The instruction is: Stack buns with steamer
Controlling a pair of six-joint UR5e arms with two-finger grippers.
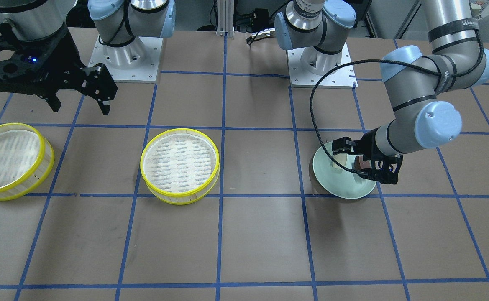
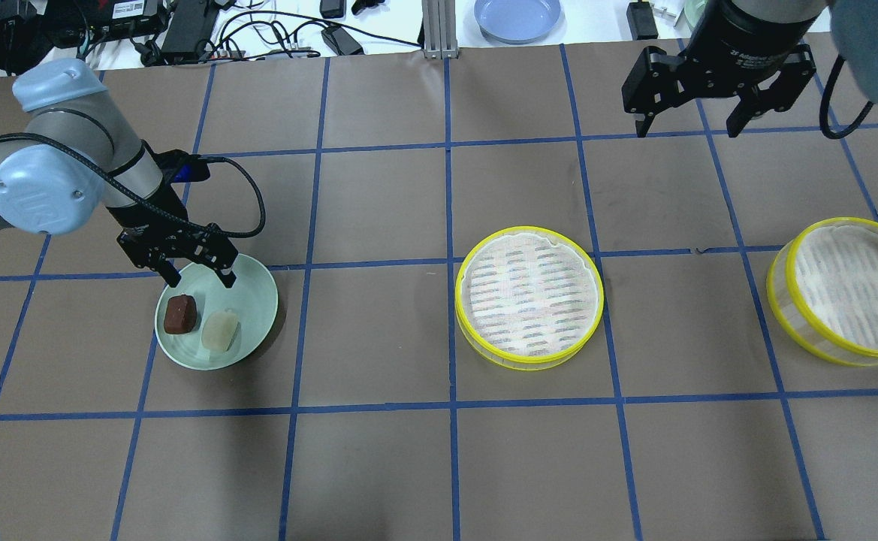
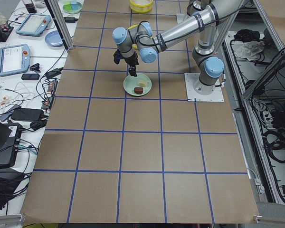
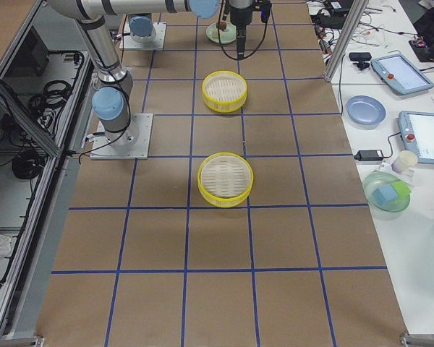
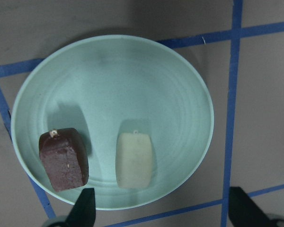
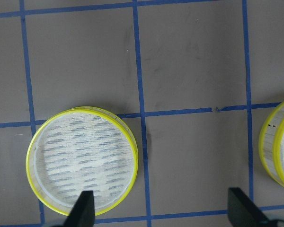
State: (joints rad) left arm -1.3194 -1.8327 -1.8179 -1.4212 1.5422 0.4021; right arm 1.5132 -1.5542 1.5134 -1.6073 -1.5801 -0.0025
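- Brown paper covers the table (image 2: 378, 451), and blue tape lines divide it into squares
- From overhead, a pale green plate (image 2: 249, 299) sits toward the table's 9 o'clock side
- Both buns lie on that plate, each well apart from the steamer tiers: the dark brown bun (image 2: 181, 314) is at the plate's 9 o'clock and the cream-white bun (image 2: 220, 330) is near its 6 o'clock
- The left wrist view shows a narrow strip of plate between the two buns, so they are just beside each other and not touching
- The left gripper (image 2: 200, 282) hangs over the plate's 12 o'clock rim with its fingers spread wide and nothing between them; its tips are clear of both buns
- One steamer tier (image 2: 529, 297) rests flat near the table's middle, its slatted floor in full view
- The second steamer tier (image 2: 848, 289) sits at the table's 3 o'clock edge, well apart from the first
- The right gripper (image 2: 688, 131) hovers high at about 1 o'clock from the middle tier, with its jaws wide and holding nothing
- The right wrist camera looks down on the middle tier at its 8 o'clock, with a slice of the other tier at 3 o'clock
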